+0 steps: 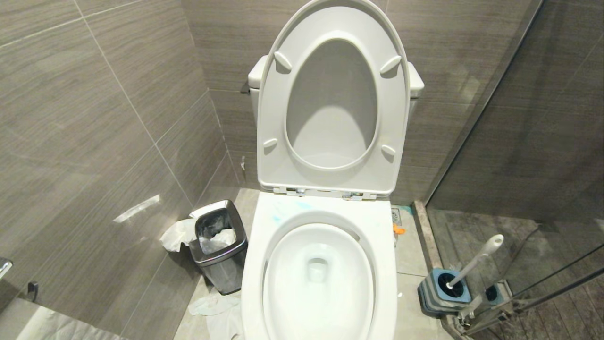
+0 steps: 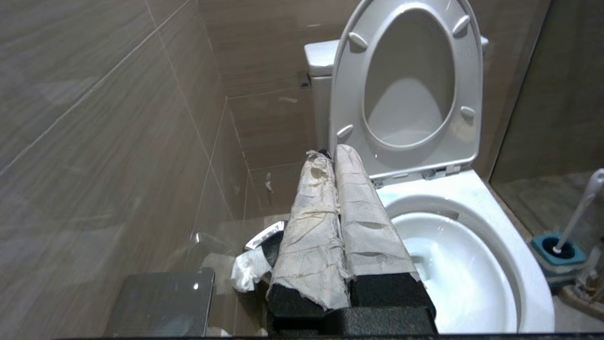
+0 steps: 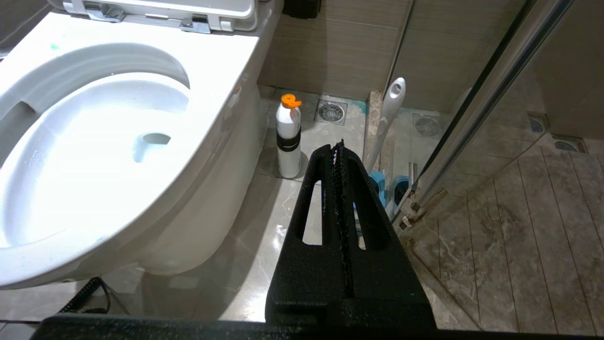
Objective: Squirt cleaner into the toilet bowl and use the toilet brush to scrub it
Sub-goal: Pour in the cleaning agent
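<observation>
From my head camera the white glossy ceramic toilet bowl [image 1: 321,278] runs off the bottom edge, so I can't see its front rim. The round dark bristle head of the long slim white plastic toilet brush [image 1: 476,259] is sunk in its square grey-and-blue base [image 1: 443,292]. Of the white cleaner bottle with the orange cap [image 3: 288,137] I only get the cap here; the bowl hides the body.

I see a steel waste bin [image 1: 219,245] at lower left of the head view, crumpled tissue [image 1: 177,234] hanging at its side. More paper [image 1: 210,304] lies on the floor below it. A floor drain [image 3: 330,111] sits near the upper centre of the right wrist view.
</observation>
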